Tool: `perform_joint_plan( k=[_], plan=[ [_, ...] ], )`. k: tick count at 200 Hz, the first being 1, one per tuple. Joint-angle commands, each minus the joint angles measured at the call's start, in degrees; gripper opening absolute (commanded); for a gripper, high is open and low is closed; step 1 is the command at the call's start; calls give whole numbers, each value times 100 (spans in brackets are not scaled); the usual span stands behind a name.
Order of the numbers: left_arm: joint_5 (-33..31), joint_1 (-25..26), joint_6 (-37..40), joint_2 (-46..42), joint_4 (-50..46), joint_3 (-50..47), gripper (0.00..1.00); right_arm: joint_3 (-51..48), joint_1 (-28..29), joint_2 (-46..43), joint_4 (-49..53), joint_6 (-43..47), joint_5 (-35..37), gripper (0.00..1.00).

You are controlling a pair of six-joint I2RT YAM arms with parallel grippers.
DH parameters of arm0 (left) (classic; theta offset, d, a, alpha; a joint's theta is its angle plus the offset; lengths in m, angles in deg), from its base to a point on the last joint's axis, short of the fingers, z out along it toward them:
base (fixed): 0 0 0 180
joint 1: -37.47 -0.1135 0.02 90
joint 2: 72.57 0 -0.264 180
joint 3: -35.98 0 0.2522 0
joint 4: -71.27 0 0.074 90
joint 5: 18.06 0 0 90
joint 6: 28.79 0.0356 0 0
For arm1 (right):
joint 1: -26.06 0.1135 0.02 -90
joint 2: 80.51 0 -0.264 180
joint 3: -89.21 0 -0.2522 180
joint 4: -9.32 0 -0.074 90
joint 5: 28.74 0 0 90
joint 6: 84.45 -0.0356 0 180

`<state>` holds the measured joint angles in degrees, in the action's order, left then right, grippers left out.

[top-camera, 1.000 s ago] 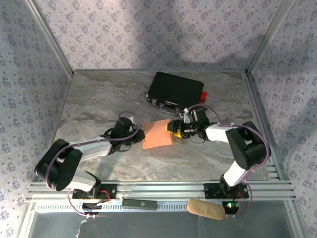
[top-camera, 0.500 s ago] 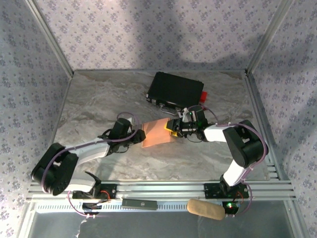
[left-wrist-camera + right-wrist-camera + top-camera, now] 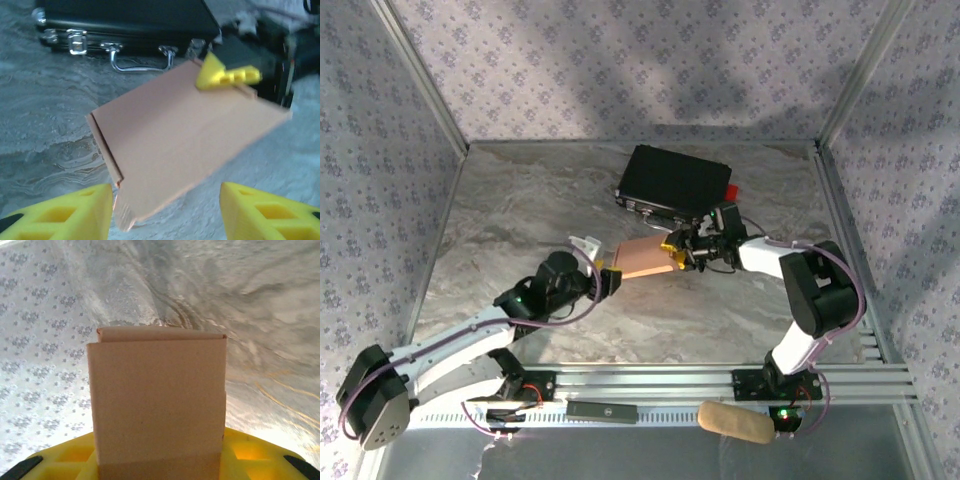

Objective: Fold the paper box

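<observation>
Item inspected: salmon-orange thin cardboard paper box (image 3: 645, 258), not flattened, with one narrow flap creased along an edge.
Position: it spans the gap between the two grippers, clamped end at the right gripper, free end just ahead of the left gripper's fingertips.
Attitude: tilted, clamped end raised. Whether the free corner touches the table cannot be told.
Right gripper (image 3: 676, 251): yellow fingers (image 3: 225, 77) are closed on the paper box's edge, the box's thickness held between them.
Left gripper (image 3: 165, 212): fingers are spread apart, nothing between them, clear of the paper box.
Beyond the right gripper: black hard case with metal latches (image 3: 675, 180), lid down, handle side facing the paper box, apart from it.
Support: grey marbled table (image 3: 510, 210).
</observation>
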<state>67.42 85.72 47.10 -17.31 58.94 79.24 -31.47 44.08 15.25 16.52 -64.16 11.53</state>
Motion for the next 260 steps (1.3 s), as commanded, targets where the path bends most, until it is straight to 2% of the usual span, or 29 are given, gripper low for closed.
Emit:
perform_joint_plan(
  k=[1,23,48,74,96,98,100,102,115,151,177,222,260],
  plan=[
    [-6,167,1738,102,-115,207,56,184,-296,-20,1627,-45,-554,43],
    [-270,618,2846,2,914,-479,60,361,-544,-115,2610,463,-603,43],
    [-148,624,3295,224,1857,-925,64,287,-726,-154,2840,542,-783,43],
    [39,624,3661,905,2285,-846,64,240,-839,-142,3095,672,-841,42],
    [-93,624,3867,1415,2749,-716,65,245,-857,-138,3253,749,-880,42],
    [-85,624,3875,1447,2797,-713,69,241,-858,-142,3261,755,-880,42],
    [-67,624,3890,1490,2840,-705,80,247,-867,-145,3277,766,-880,41],
    [-54,624,3903,1517,2870,-699,83,250,-865,-141,3292,766,-880,41],
    [28,617,3942,1710,2907,-564,84,264,-885,-125,3360,807,-891,41],
    [232,542,3805,2059,3431,-464,84,342,-916,-104,3518,899,-907,41],
    [601,527,3730,2333,3346,-251,82,341,-927,-104,3520,882,-924,40],
    [741,559,3659,2610,3424,-140,74,322,-986,10,3462,878,-981,40],
    [802,604,3692,2773,3188,45,62,322,-1037,74,3438,876,-1029,41]
  ],
)
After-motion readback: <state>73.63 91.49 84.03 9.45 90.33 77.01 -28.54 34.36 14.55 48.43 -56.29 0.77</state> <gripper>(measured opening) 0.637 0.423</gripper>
